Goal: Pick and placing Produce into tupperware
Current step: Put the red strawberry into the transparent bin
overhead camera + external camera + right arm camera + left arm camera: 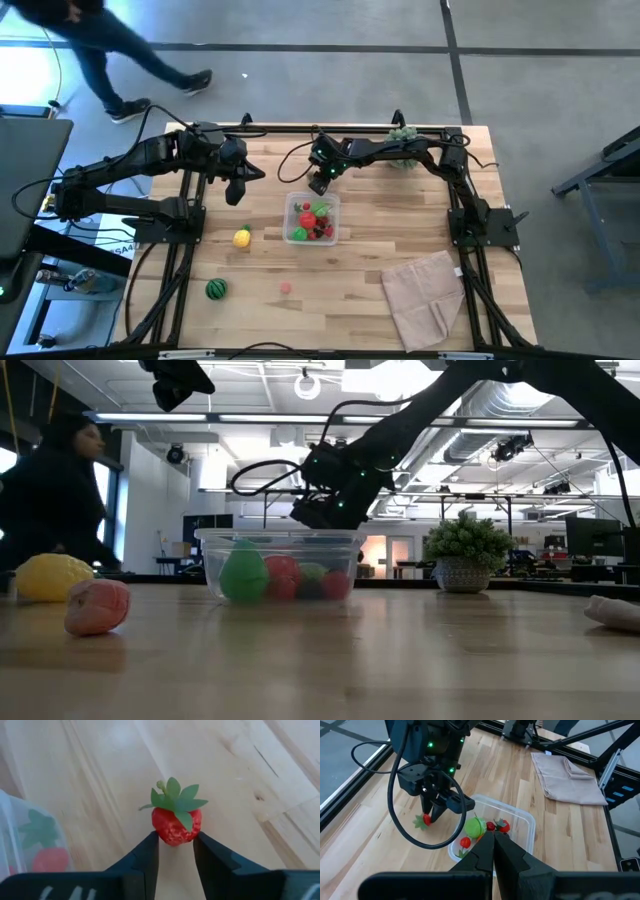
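Note:
The clear tupperware (335, 203) stands at the table's middle and holds a green round (475, 826), a red tomato and small red berries. My right gripper (322, 184) hangs just beyond the tub's far rim, shut on a small red strawberry (176, 822) with green leaves. My left gripper (240, 193) hovers shut to the left of the tub, empty. A yellow fruit (242, 237), a green striped melon ball (216, 289) and a pinkish fruit (286, 287) lie loose on the wood. My right gripper pinches the strawberry by the two sides of its red body (159, 829), only at the fingertips (150, 845). The fingers come from above, pointing down. The leafy top faces away from the fingers. It sits low over the wood beside the tub; whether it touches the table I cannot tell.
A beige folded cloth (425, 295) lies at the table's near right corner. The spiky pale-green plant ball (403, 135) stands in a pot at the far edge. A person (90, 40) walks past beyond the table's far left. Bare wood shows right of the tub.

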`<state>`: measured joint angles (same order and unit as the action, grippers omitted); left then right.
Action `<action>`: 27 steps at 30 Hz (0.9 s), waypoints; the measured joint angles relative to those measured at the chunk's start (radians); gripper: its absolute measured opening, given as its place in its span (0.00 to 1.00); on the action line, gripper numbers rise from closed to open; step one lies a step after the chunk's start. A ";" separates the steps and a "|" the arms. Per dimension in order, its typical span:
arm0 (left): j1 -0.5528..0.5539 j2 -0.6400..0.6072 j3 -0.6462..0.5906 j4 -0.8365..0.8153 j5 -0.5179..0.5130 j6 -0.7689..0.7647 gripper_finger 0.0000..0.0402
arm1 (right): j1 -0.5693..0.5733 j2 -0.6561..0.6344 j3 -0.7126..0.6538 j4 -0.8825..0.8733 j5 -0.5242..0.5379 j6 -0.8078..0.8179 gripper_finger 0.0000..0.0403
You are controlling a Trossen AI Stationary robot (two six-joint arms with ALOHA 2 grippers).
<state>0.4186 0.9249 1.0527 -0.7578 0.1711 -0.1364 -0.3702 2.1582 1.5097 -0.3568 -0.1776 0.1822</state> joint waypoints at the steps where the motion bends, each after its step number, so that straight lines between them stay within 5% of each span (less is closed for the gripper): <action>1: 0.000 0.000 0.000 0.000 0.000 0.000 0.00 | 0.000 0.000 0.000 0.003 0.000 0.000 0.25; 18: 0.000 0.000 0.000 0.000 0.000 0.000 0.00 | 0.004 0.000 0.000 -0.004 0.001 0.000 0.26; 27: 0.000 0.000 0.000 0.000 0.000 0.000 0.00 | 0.004 -0.001 0.000 0.005 0.021 -0.006 0.46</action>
<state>0.4185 0.9249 1.0527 -0.7578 0.1711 -0.1364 -0.3658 2.1573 1.5097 -0.3516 -0.1570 0.1761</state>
